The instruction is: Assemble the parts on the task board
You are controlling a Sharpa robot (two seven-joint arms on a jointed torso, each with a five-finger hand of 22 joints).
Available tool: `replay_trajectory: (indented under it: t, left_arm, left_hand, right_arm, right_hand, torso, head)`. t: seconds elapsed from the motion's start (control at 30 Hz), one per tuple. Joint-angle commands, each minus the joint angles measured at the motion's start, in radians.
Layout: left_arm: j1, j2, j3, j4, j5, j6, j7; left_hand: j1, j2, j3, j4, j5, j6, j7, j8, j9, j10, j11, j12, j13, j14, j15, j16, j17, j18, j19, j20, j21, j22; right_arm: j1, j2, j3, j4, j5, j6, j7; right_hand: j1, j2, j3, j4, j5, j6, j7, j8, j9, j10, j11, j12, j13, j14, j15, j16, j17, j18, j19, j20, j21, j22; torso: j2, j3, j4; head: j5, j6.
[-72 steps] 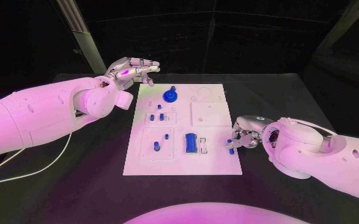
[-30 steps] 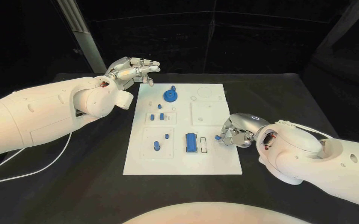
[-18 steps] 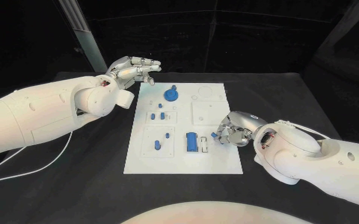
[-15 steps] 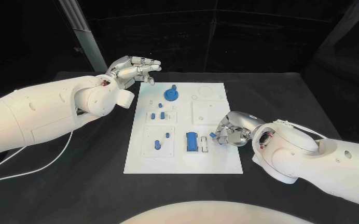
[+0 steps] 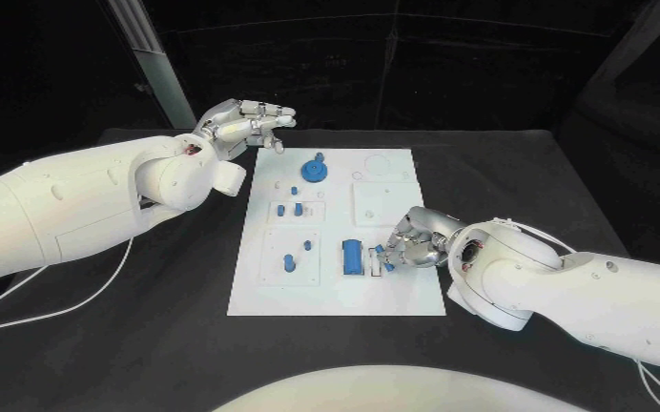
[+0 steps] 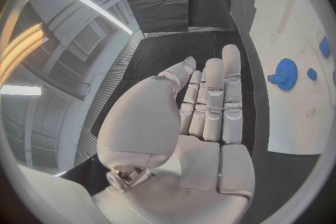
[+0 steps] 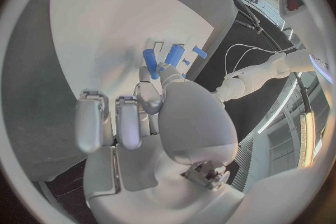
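A black table (image 5: 165,326) carries the white task board (image 5: 337,288), where the blue parts lie: a gear (image 5: 315,172) at the far end, a long block (image 5: 352,258) near the front. The left hand (image 5: 245,126) hangs past the board's far left corner, fingers straight and close together, holding nothing; the right hand (image 5: 414,243) is over the board's right edge, pinching a small blue peg (image 7: 150,63) beside the block

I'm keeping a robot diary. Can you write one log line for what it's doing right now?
left hand: open, raised beyond task board | right hand: pinches small blue part over board's near right area | blue gear: on board
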Motion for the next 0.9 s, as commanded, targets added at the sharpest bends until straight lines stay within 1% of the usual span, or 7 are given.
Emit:
replay_trajectory:
  t: [0.03, 0.13, 0.23, 0.3, 0.37, 0.6, 0.9]
  left_arm:
    - [0.002, 0.0, 0.001, 0.003, 0.003, 0.008, 0.003]
    - [0.002, 0.0, 0.001, 0.003, 0.003, 0.008, 0.003]
    - [0.002, -0.001, 0.001, 0.003, 0.003, 0.008, 0.003]
    - [0.002, -0.001, 0.001, 0.003, 0.003, 0.008, 0.003]
    - [0.002, -0.001, 0.001, 0.003, 0.003, 0.009, 0.002]
    - [0.002, -0.001, 0.001, 0.004, 0.003, 0.009, 0.002]
    - [0.002, -0.001, 0.001, 0.003, 0.003, 0.009, 0.001]
  left_hand:
    - [0.002, -0.002, 0.006, -0.001, -0.001, 0.002, 0.001, 0.003, -0.001, -0.006, -0.001, 0.003, -0.001, -0.008, 0.001, -0.002, -0.001, 0.013, -0.002, 0.0, -0.006, -0.001]
    - [0.002, -0.002, 0.006, -0.001, -0.001, 0.002, 0.001, 0.003, -0.001, -0.006, -0.001, 0.003, -0.001, -0.008, 0.001, -0.002, -0.001, 0.013, -0.002, 0.0, -0.006, -0.001]
    - [0.002, -0.002, 0.006, -0.001, -0.001, 0.002, 0.001, 0.003, -0.001, -0.006, -0.001, 0.003, -0.001, -0.008, 0.001, -0.002, -0.001, 0.013, -0.002, 0.0, -0.006, -0.001]
    - [0.002, -0.002, 0.006, -0.001, -0.001, 0.002, 0.001, 0.003, -0.001, -0.006, -0.001, 0.003, -0.001, -0.008, 0.001, -0.002, -0.001, 0.013, -0.002, 0.0, -0.006, -0.001]
    - [0.002, -0.002, 0.006, -0.001, -0.001, 0.002, 0.001, 0.003, -0.001, -0.006, -0.001, 0.003, -0.001, -0.008, 0.001, -0.002, -0.001, 0.013, -0.002, 0.0, -0.006, -0.001]
    - [0.002, -0.002, 0.006, -0.001, -0.001, 0.002, 0.001, 0.003, -0.001, -0.006, -0.001, 0.003, -0.001, -0.008, 0.001, -0.002, -0.001, 0.013, -0.002, 0.0, -0.006, -0.001]
    - [0.002, -0.002, 0.006, -0.001, -0.001, 0.002, 0.001, 0.003, -0.001, -0.006, -0.001, 0.003, -0.001, -0.008, 0.001, -0.002, -0.001, 0.013, -0.002, 0.0, -0.006, -0.001]
  right_arm:
    - [0.001, 0.01, 0.0, -0.006, 0.054, -0.019, -0.032]
    - [0.001, 0.018, 0.0, -0.011, 0.057, -0.018, -0.04]
    - [0.001, 0.024, 0.0, -0.015, 0.058, -0.013, -0.046]
    - [0.001, 0.027, 0.0, -0.016, 0.058, -0.011, -0.049]
    - [0.001, 0.032, 0.0, -0.019, 0.059, -0.007, -0.052]
    - [0.001, 0.048, 0.0, -0.029, 0.059, 0.018, -0.064]
    - [0.001, 0.06, 0.0, -0.036, 0.059, 0.033, -0.069]
  right_hand:
    - [-0.012, -0.003, 0.007, 0.004, 0.005, 0.012, -0.002, -0.001, 0.0, 0.009, -0.001, 0.008, 0.004, 0.066, -0.007, 0.005, 0.058, -0.006, 0.008, -0.002, 0.006, 0.046]
    - [-0.021, -0.006, 0.012, 0.01, 0.008, 0.017, -0.003, -0.001, 0.002, 0.012, -0.002, 0.012, 0.007, 0.067, -0.009, 0.007, 0.061, -0.006, 0.009, -0.003, 0.007, 0.047]
    - [-0.028, -0.008, 0.015, 0.014, 0.01, 0.022, -0.005, 0.0, 0.004, 0.014, -0.004, 0.014, 0.009, 0.067, -0.01, 0.008, 0.063, -0.006, 0.009, -0.004, 0.007, 0.048]
    - [-0.03, -0.009, 0.017, 0.015, 0.01, 0.023, -0.006, 0.001, 0.005, 0.015, -0.004, 0.015, 0.01, 0.067, -0.01, 0.008, 0.063, -0.006, 0.009, -0.004, 0.007, 0.048]
    - [-0.036, -0.012, 0.019, 0.018, 0.011, 0.026, -0.006, 0.001, 0.006, 0.015, -0.005, 0.014, 0.01, 0.067, -0.011, 0.008, 0.063, -0.006, 0.009, -0.005, 0.007, 0.048]
    - [-0.053, -0.016, 0.024, 0.029, 0.01, 0.03, -0.008, 0.0, 0.009, 0.018, -0.006, 0.017, 0.013, 0.067, -0.012, 0.009, 0.065, -0.006, 0.01, -0.006, 0.007, 0.049]
    - [-0.066, -0.02, 0.029, 0.037, 0.006, 0.038, -0.01, 0.002, 0.013, 0.02, -0.008, 0.017, 0.015, 0.068, -0.013, 0.009, 0.066, -0.006, 0.011, -0.007, 0.007, 0.05]
  torso:
    - [0.0, 0.0006, 0.0]
    - [0.0, 0.0003, 0.0012]
    - [-0.001, 0.0004, 0.0007]
    - [-0.001, 0.0006, 0.0003]
    - [0.0, 0.0007, 0.0002]
    - [-0.001, 0.0006, 0.0013]
    - [-0.001, 0.0009, -0.0006]
  head:
    - [0.002, 0.0]
    - [0.002, 0.0]
    - [0.002, -0.001]
    - [0.005, -0.002]
    - [0.01, -0.002]
    - [0.01, -0.005]
    - [0.012, -0.006]
